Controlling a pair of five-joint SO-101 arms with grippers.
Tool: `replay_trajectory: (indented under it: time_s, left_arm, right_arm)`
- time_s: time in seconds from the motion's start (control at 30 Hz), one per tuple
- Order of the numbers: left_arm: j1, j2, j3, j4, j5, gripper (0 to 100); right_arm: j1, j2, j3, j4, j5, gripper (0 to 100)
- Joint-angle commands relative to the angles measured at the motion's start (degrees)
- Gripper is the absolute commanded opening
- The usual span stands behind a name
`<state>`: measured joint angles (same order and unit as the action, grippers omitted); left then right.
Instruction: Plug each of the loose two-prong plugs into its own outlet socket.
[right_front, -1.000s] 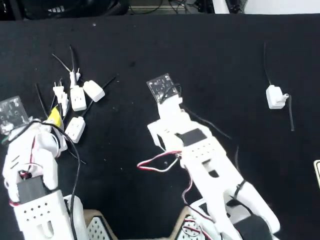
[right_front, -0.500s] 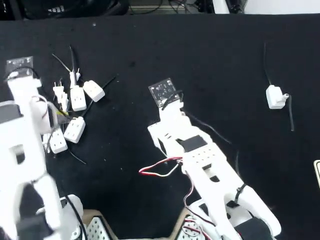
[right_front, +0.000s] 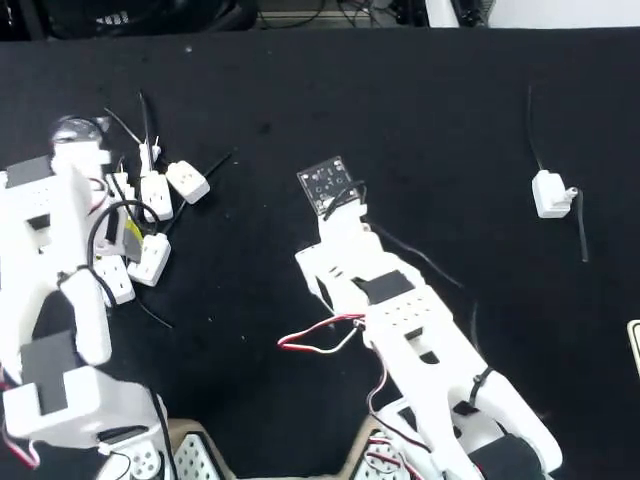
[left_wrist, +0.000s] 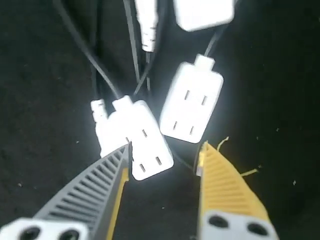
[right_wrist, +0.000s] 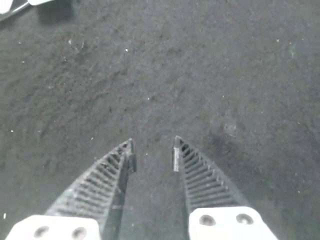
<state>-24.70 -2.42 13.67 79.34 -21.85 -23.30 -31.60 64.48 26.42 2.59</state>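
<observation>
No text, number or sign can be read. The small dark square board (right_front: 325, 183) atop the white arm (right_front: 400, 300) at mid-table bears pale specks too small to make out. The white plastic outlet sockets (left_wrist: 191, 107) show only slots on plain faces.

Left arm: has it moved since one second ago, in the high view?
Yes. The left arm moved down beside the sockets, which stayed put.

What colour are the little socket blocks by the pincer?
White; the socket blocks show best in the left wrist view.
</observation>
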Motion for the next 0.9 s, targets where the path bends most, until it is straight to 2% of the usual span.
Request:
replay_trajectory:
  time_s: [0.0,0.1,0.2,0.33,0.63,0.8,0.87]
  left_arm:
    - [0.48,2.37,-3.65,-0.26,-5.45,25]
    - [-0.75,3.52,-3.03,0.0,-6.59,27]
    - [-3.3,4.22,-3.21,-0.53,-2.46,27]
    - [-5.14,4.48,0.04,-6.33,2.29,27]
    - [-4.0,3.78,13.05,-18.46,10.73,27]
    - [-3.56,1.05,12.53,-15.21,13.71,26]
    - [-2.77,-1.49,12.62,-13.45,13.63,20]
  right_arm:
    - [-0.7,-1.8,-0.13,-1.14,0.44,10.6]
    - [-0.7,-1.8,-0.13,-1.14,0.44,10.6]
    - [-0.7,-1.8,-0.13,-1.14,0.44,10.6]
    - [-0.7,-1.8,-0.13,-1.14,0.44,10.6]
    - [-0.7,-1.8,-0.13,-1.14,0.44,10.6]
    - [-0.7,-1.8,-0.13,-1.14,0.44,10.6]
    - [-0.7,-1.8,-0.13,-1.14,0.44,10.6]
